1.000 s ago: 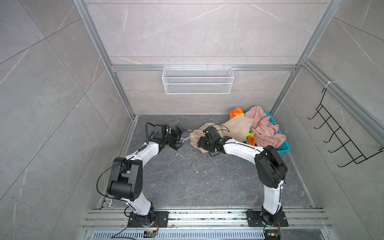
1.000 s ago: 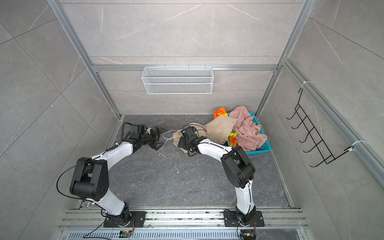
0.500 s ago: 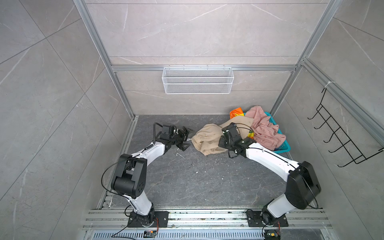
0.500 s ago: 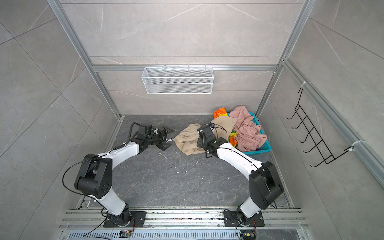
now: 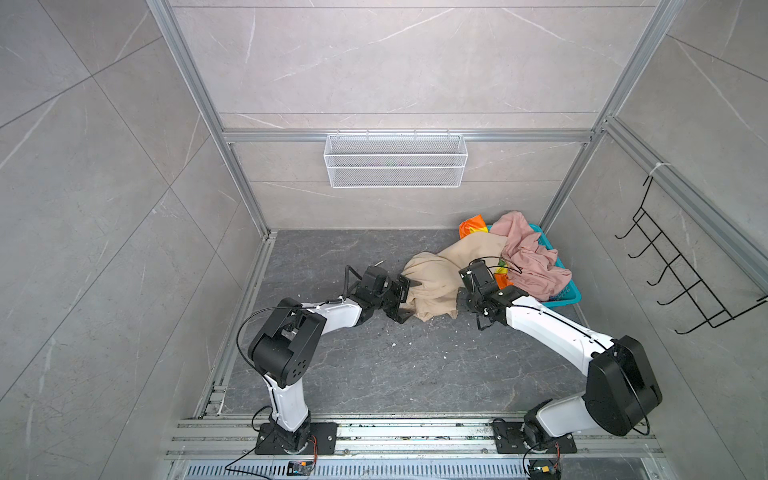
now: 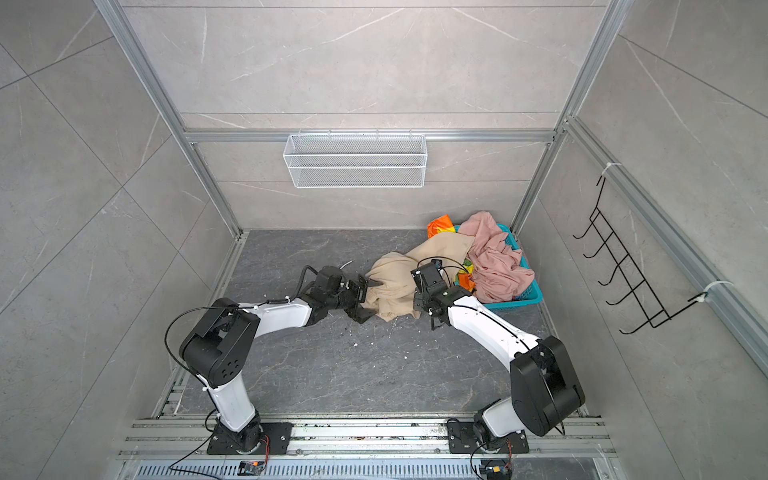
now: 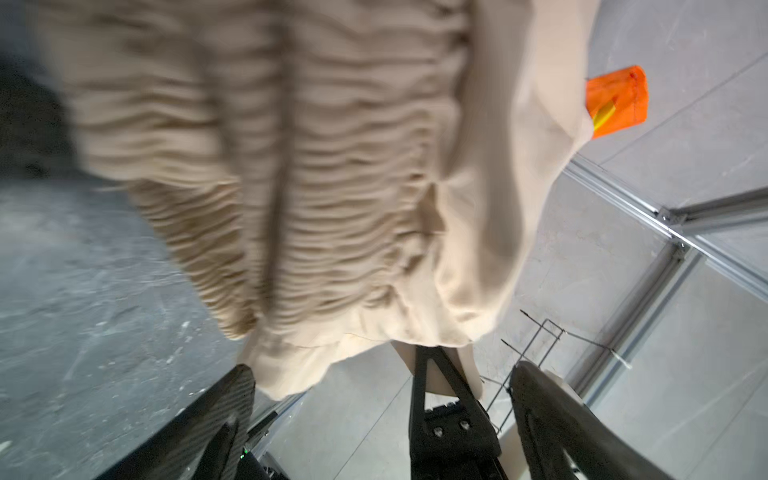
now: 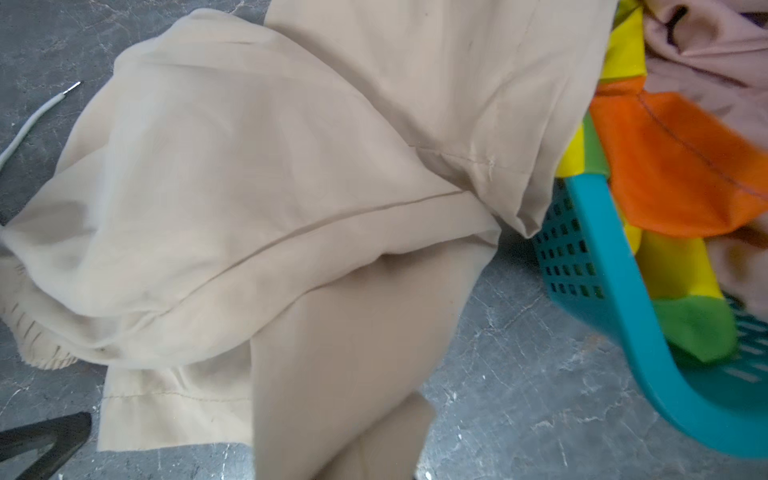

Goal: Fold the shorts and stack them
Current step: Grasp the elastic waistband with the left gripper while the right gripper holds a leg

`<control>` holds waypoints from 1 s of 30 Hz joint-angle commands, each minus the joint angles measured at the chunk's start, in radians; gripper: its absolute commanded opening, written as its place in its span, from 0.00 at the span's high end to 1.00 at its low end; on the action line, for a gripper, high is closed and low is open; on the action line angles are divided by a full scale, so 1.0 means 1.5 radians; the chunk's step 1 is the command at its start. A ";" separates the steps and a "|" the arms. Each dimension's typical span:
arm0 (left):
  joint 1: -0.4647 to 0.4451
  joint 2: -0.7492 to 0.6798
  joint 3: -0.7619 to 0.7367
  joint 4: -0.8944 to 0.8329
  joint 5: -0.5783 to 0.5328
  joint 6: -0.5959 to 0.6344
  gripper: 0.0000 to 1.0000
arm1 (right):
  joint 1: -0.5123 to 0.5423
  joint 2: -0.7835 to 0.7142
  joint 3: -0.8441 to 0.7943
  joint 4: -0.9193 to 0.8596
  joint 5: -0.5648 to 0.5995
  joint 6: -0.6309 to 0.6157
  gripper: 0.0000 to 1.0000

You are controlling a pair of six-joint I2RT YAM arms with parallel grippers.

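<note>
The shorts: three pairs, none folded or stacked yet.

Item one: the beige shorts [image 5: 436, 282]. They lie in a crumpled heap on the dark counter [image 5: 374, 374], with one end trailing up over the rim of the teal perforated basket [image 5: 569, 297]. The gathered waistband [image 7: 291, 187] fills the left wrist view. We take this as the pair in hand. The right jaws are pressed together, pinching a fold of its plain cloth on the basket side. The left jaws stand spread wide at the opposite edge, where the cloth's border hangs just at them, ungripped.

Item two: the dusty pink shorts [image 5: 530, 259], bunched on top in the basket.

Item three: the rainbow-striped shorts [image 5: 473, 224], mostly buried under the other two, with an orange corner showing at the basket's far end.

Progress, as we judge it: the very start. One pair is partly out of the basket and needs spreading flat, folding and setting down. Two more remain to be fetched, folded and stacked on it.
</note>
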 commanded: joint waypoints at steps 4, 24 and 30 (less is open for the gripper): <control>-0.008 -0.026 -0.007 0.003 -0.103 -0.045 0.11 | -0.002 -0.001 -0.017 0.015 -0.013 -0.004 0.95; -0.043 0.041 0.051 -0.003 -0.224 0.013 0.46 | -0.015 -0.024 -0.039 0.043 -0.031 -0.014 0.95; -0.044 0.039 0.041 -0.025 -0.229 0.018 0.48 | -0.019 -0.024 -0.038 0.042 -0.034 -0.017 0.95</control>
